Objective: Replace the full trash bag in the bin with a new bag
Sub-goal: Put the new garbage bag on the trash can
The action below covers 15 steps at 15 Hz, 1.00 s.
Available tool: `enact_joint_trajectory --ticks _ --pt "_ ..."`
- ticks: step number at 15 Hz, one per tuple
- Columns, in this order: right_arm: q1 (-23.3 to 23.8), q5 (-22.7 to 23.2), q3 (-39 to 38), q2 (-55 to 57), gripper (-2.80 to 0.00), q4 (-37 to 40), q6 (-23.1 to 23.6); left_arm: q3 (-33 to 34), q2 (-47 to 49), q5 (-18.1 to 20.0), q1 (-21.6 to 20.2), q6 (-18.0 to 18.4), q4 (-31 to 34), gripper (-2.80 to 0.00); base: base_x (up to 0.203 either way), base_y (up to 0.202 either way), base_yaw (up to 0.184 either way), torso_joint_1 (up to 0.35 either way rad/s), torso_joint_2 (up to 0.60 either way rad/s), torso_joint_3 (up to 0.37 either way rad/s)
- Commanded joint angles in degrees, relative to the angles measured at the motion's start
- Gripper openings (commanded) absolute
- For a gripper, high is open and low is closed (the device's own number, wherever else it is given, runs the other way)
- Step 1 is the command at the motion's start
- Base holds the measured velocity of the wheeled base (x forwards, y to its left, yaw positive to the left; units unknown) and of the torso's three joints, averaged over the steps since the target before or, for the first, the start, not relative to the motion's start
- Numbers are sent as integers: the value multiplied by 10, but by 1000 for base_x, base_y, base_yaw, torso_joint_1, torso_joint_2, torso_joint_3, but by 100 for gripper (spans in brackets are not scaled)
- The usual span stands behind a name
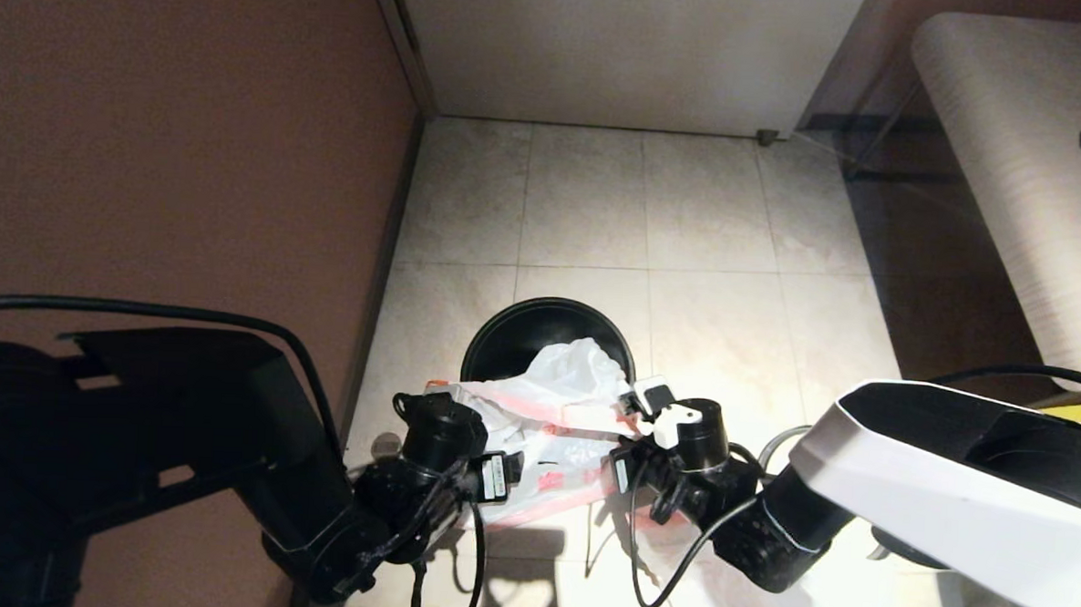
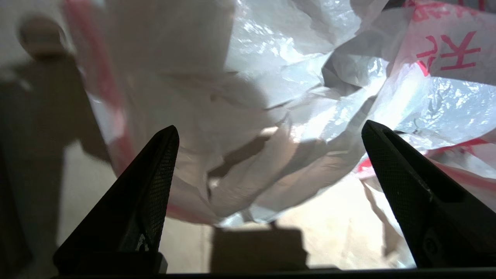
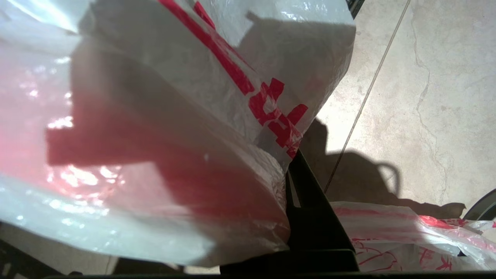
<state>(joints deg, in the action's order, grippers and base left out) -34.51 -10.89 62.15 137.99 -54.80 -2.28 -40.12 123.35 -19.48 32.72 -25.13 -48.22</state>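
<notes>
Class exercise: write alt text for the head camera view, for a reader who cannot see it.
One of two robot arms holds a white plastic bag with red print over a round black bin on a pale tiled floor. The right gripper pinches the bag's edge; the left gripper sits beside the bag. A brown wall runs along the left.

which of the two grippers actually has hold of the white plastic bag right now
The right gripper: it is shut on the white bag by the black bin. The left gripper stands wide open, with the bag in front of it, unpinched.

White bag [image 3: 155,155] apparently clamped in claw [image 3: 288,170].
</notes>
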Motion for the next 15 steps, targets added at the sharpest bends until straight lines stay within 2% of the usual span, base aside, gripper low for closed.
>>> enact_joint_trajectory --ticks 1,6,10,11,12,15 --pt "0 0 0 1 -280 -3 -1 -44 -9 5 6 -15 73 0 0 0 0 0 0 0" --pt "0 0 -1 -3 -280 -4 -2 -172 49 23 2 -60 229 0 0 0 0 0 0 0" --pt "0 0 -3 -3 -280 -13 -2 -292 103 26 -4 -81 310 0 0 0 0 0 0 0" --pt "0 0 -3 -4 -280 -13 -3 -313 107 26 -9 -95 322 0 0 0 0 0 0 0" --pt "0 0 -5 -9 -280 -13 -3 -320 100 27 -15 -110 332 0 0 0 0 0 0 0" --pt "0 -1 -7 -12 -280 -13 -3 -316 79 47 -19 -120 342 0 0 0 0 0 0 0"
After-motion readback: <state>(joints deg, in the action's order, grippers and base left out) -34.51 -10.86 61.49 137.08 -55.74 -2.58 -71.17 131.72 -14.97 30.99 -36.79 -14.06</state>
